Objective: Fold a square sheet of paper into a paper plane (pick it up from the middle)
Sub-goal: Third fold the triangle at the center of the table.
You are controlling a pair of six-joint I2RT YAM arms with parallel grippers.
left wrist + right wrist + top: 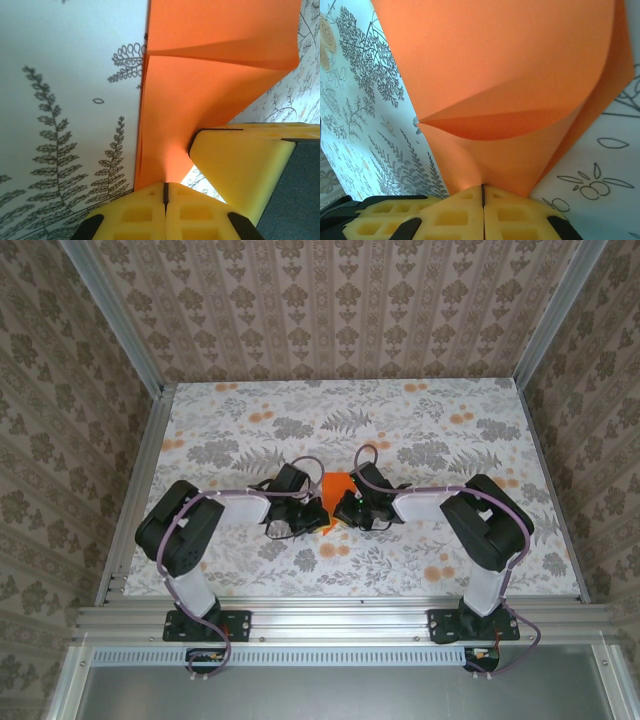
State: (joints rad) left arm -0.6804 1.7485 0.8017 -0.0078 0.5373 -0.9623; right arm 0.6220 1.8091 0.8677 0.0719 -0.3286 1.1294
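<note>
Left gripper (165,188): I find both yellow fingers pressed together, the seam between them a thin dark line, with the lower edge of the square sheet of paper (200,90) running into that seam. I record it as clamped on the sheet. From this wrist the paper rises away from the fingers, bent, with a raised fold across its upper part. A yellow finger of the right gripper (240,165) stands just right of the sheet's lower portion; I cannot tell whether it touches.

Right gripper (482,190): fingers likewise closed flush, the sheet (510,75) pinched at the seam. Here the paper bows outward, one curved flap lying over another and meeting at a point on its left edge.

From the overhead camera, the left gripper (312,512) and right gripper (346,508) face each other near the middle of the table (250,430), close together, with the bright orange sheet (337,487) between and just beyond them. Both arms reach inward from their bases at the near edge. The table surface carries a grey leaf and pale flower print; patterned walls (330,310) enclose the cell
</note>
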